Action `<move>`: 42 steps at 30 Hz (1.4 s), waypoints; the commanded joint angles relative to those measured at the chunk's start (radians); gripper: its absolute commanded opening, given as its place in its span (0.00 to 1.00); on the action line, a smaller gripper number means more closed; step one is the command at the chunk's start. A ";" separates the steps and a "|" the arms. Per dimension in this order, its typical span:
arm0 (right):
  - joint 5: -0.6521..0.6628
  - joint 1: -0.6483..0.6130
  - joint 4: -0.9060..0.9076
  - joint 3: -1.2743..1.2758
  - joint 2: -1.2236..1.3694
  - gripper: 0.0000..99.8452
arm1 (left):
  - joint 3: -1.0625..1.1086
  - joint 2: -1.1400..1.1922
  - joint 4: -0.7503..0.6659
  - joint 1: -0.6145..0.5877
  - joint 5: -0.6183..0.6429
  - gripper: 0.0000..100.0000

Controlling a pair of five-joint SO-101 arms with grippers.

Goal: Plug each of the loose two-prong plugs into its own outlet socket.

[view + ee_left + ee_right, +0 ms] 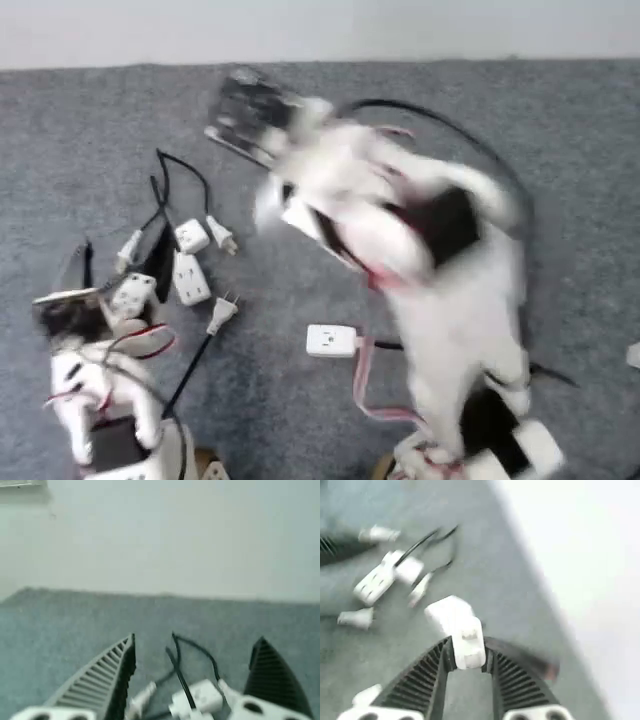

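My right gripper (468, 650) is shut on a white plug body (460, 627), held above the grey carpet. In the high view this arm stretches toward the back, its gripper (245, 112) blurred. Several white outlet blocks (190, 278) (331, 341) and loose two-prong plugs on black cords (221, 313) (222, 236) lie on the carpet at the left and middle. My left gripper (72, 283) stands open at the front left beside that cluster. In the left wrist view the left gripper (196, 640) is wide open, with an outlet block (197, 700) and a plug (142, 697) below it.
Black cords (165, 185) loop behind the outlet cluster. A pale wall (320, 30) borders the carpet at the back. Both arm bases stand at the front edge, and bare carpet (560, 150) lies at the back right.
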 commanded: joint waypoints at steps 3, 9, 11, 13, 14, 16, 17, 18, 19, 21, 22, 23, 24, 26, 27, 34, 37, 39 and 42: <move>-0.025 0.013 0.039 -0.026 -0.022 0.01 | -0.012 0.008 0.003 0.006 -0.003 0.36; -0.026 -0.002 0.031 0.074 -0.024 0.01 | -0.012 0.008 0.003 0.006 -0.003 0.36; -0.026 -0.016 0.031 0.098 -0.024 0.01 | -0.012 0.008 0.003 0.006 -0.003 0.36; -0.026 -0.019 0.030 0.112 -0.024 0.01 | -0.012 0.008 0.003 0.006 -0.003 0.36; -0.026 -0.019 0.030 0.115 -0.024 0.01 | -0.012 0.008 0.003 0.006 -0.003 0.36; -0.026 -0.019 0.033 0.115 -0.024 0.01 | -0.012 0.008 0.003 0.006 -0.003 0.36; -0.026 -0.018 0.036 0.115 -0.024 0.01 | -0.012 0.008 0.003 0.006 -0.003 0.36; -0.026 -0.016 0.041 0.115 -0.024 0.01 | -0.012 0.008 0.003 0.006 -0.003 0.36; -0.026 -0.015 0.041 0.117 -0.024 0.01 | -0.012 0.008 0.003 0.006 -0.003 0.36; -0.026 -0.015 0.041 0.126 -0.024 0.01 | -0.012 0.008 0.003 0.006 -0.003 0.36; -0.026 -0.015 0.041 0.135 -0.024 0.01 | -0.012 0.008 0.003 0.006 -0.003 0.36; -0.026 -0.015 0.041 0.144 -0.024 0.01 | -0.012 0.008 0.003 0.006 -0.003 0.36; -0.026 -0.015 0.039 0.153 -0.024 0.01 | -0.012 0.008 0.003 0.006 -0.003 0.36; -0.026 -0.015 0.033 0.170 -0.024 0.01 | -0.012 0.008 0.003 0.006 -0.003 0.36; -0.026 -0.015 0.031 0.173 -0.024 0.01 | -0.012 0.008 0.003 0.006 -0.003 0.36; -0.026 -0.015 0.031 0.175 -0.025 0.01 | -0.012 0.008 0.003 0.006 -0.003 0.36; -0.026 -0.013 0.036 0.175 -0.025 0.01 | -0.012 0.008 0.003 0.006 -0.003 0.36; -0.026 -0.012 0.038 0.175 -0.033 0.01 | -0.012 0.008 0.003 0.006 -0.003 0.36; -0.041 0.013 0.035 0.175 -0.035 0.01 | -0.012 0.008 0.003 0.006 -0.003 0.36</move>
